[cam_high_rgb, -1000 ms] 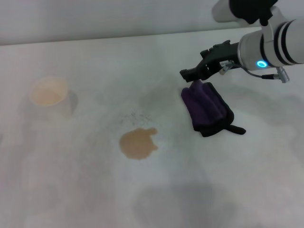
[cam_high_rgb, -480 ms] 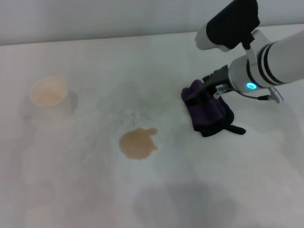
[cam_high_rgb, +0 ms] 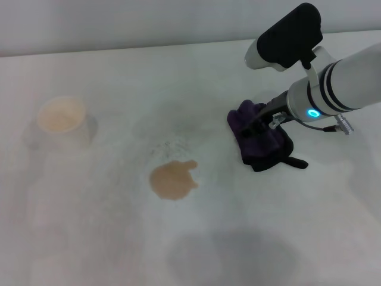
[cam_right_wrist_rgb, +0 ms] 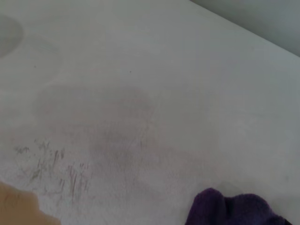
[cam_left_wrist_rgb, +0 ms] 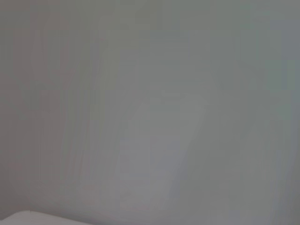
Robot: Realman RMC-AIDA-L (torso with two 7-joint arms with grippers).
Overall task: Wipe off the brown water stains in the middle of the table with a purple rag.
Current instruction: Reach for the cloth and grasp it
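No text, label, brand, number or sign can be read in any view.

R arm: white cylindrical link w/ two black bands near the wrist, blue-lit ring LED on a grey metallic collar. Big black cap over a white housing at the upper joint. Thin dark cable loops under the wrist. Right claw [cam_high_rgb: 256, 124]: black, slim, angular linkage. L arm not visible.
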